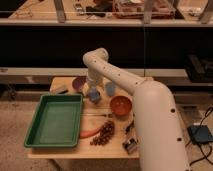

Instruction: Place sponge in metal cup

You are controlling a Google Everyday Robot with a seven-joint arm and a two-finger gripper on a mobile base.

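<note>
The white arm (131,85) is seen rising from the lower right of the view, beside the right edge of the table (65,150). It is extended up and to the left across the table, bent at a rounded elbow above the far edge, and turned straight down from there. The gripper (93,94) is located at the lower end of this vertical section, near the middle of the far half of the table, just beside the dark maroon dish (78,83) and left of the light blue plastic cup (110,89). The pale blue-grey shape seen at the end of the arm is the gripper itself. Whether the jaws are closed cannot be told, since the wrist hides them.

The metal cup cannot be made out with certainty in this view.

The orange bowl (120,105) is placed right of centre on the table. A green tray (37,127) is set along the left edge. A bunch of dark grapes (104,133) and an orange-red elongated item (90,132) are laid near the front edge, between the tray and the arm. A small grey object (130,145) is found at the front right corner.
</note>
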